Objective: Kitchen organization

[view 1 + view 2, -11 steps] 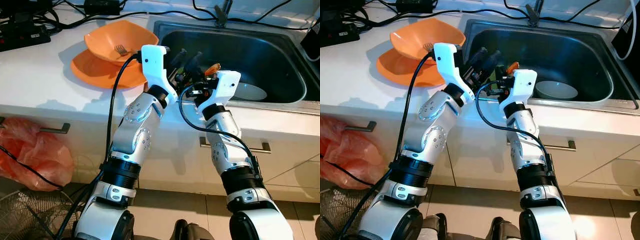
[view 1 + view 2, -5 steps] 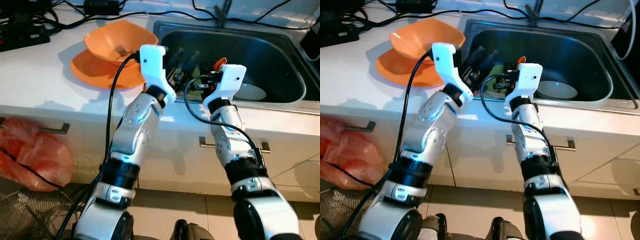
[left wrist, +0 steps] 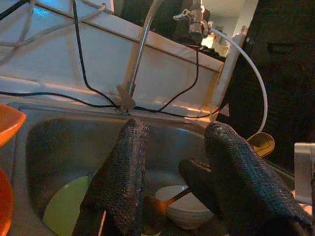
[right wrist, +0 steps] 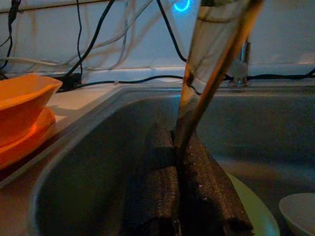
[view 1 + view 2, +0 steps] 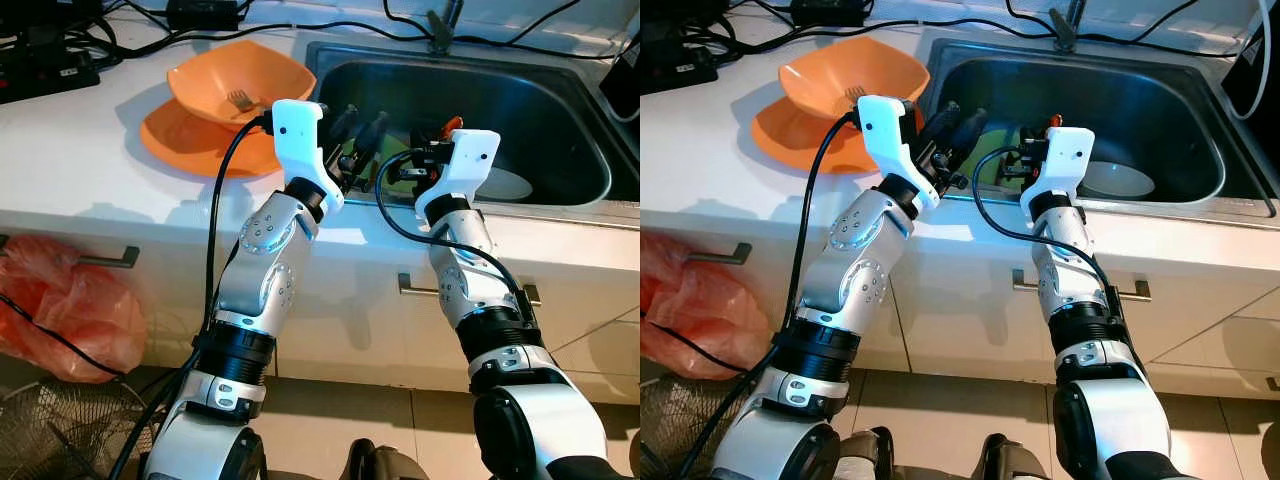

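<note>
White table has an orange plate with an orange bowl stacked on it, plus black cables.

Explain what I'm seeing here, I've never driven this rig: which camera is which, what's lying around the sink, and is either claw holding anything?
This is a humanoid robot at a white kitchen counter. The two wide pictures come from its head, looking down; the two dim ones come from cameras on its wrists. Both silver arms reach over the steel sink. The left gripper is open and holds nothing. The right gripper is shut on a slim wooden-handled utensil. In the sink lie a pale green plate and a white bowl. On the counter an orange bowl with a metal fork sits on an orange plate.
</note>
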`<state>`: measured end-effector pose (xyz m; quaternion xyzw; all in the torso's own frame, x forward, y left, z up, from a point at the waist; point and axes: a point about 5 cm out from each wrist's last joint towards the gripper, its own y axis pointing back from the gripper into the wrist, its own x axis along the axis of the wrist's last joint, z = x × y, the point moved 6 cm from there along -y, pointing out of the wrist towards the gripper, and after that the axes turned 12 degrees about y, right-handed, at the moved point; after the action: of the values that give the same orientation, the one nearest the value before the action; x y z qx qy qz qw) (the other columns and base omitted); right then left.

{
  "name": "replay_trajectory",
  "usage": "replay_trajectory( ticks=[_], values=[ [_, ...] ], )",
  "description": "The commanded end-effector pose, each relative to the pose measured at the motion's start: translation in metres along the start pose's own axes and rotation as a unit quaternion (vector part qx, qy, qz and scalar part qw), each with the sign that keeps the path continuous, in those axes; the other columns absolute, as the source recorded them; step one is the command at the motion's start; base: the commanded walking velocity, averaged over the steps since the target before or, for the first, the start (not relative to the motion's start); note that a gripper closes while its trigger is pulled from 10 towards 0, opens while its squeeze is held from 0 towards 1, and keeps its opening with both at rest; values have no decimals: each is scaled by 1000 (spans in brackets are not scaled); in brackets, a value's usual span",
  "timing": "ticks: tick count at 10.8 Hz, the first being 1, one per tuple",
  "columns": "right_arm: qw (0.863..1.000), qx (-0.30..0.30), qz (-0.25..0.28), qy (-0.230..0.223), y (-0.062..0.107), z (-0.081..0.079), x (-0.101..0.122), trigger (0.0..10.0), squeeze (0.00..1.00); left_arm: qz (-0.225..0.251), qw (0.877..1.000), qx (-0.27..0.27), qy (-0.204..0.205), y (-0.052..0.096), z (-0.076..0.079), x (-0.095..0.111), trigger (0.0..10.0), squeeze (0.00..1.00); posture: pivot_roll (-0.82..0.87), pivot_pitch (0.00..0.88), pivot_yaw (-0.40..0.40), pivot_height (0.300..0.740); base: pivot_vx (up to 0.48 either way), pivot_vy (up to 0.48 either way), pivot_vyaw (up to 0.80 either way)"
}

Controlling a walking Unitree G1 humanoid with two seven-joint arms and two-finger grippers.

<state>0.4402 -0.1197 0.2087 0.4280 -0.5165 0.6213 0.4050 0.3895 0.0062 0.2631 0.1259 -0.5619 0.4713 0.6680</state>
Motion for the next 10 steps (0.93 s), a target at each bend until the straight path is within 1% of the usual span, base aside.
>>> replay_trajectory(
  ticks=[1, 7, 8, 10],
  values=[
    [1000, -4, 8, 6, -2, 3, 5, 10000, 0, 4, 1000, -6, -6, -1, 5, 2, 10000, 0, 90, 109, -34, 740, 0, 0, 0],
    [1000, -4, 8, 6, -2, 3, 5, 10000, 0, 4, 1000, -6, -6, -1, 5, 2, 10000, 0, 90, 109, -34, 740, 0, 0, 0],
    [1000, -13, -8, 20, -8, 12, -1, 10000, 0, -5, 1000, 18, -19, 10, -5, -5, 10000, 0, 99, 120, -43, 740, 0, 0, 0],
    [1000, -11, -9, 19, -8, 12, -2, 10000, 0, -5, 1000, 22, -21, 11, -7, -5, 10000, 0, 100, 121, -44, 740, 0, 0, 0]
  ],
)
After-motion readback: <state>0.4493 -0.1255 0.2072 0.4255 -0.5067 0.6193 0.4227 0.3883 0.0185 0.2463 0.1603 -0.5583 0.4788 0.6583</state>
